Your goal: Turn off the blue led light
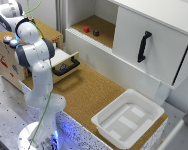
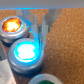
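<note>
Fingers [image 2: 39, 22] closed above glowing blue led light [image 2: 25, 51], beside orange dome [image 2: 12, 25], no readable writing

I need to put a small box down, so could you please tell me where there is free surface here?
Bare cork lies between the open drawer with the black handle and the white plastic tray, itself empty. It is crowded around the glowing blue led light, beside the orange-red dome, under the gripper.
</note>
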You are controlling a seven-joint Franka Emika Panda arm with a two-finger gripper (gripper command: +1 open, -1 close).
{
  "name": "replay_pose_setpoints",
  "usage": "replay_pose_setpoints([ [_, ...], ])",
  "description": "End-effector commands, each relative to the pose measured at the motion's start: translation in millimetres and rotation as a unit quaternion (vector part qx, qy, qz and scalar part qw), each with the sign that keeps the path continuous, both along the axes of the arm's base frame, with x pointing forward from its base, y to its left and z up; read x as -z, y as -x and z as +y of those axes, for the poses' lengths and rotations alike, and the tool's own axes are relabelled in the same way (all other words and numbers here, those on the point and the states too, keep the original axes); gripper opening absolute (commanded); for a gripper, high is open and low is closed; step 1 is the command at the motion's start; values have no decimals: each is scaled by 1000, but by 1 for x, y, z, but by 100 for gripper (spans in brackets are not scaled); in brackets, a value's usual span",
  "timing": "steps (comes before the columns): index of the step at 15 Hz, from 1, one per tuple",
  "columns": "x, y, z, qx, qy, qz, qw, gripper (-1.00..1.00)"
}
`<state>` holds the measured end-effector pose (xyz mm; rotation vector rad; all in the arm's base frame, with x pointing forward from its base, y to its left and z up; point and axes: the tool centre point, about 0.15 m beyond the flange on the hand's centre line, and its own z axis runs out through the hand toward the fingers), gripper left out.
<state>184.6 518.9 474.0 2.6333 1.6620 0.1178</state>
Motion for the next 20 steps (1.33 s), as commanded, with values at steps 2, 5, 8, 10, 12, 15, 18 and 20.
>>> replay_pose_setpoints([
  [2,13,26,-28,-33,-56,20,998,-100],
  [5,19,28,-27,-35,-56,27,997,-100],
  [8,21,22,-21,-38,-66,20,997,-100],
  [10,26,22,-14,-46,-66,22,997,-100],
  [12,37,22,-8,-59,-58,27,996,-100],
  [15,54,22,-9,-63,-35,36,997,-100],
  [18,45,15,-16,-52,-24,19,998,-100],
  [20,22,6,-21,-30,-26,-6,999,-100],
])
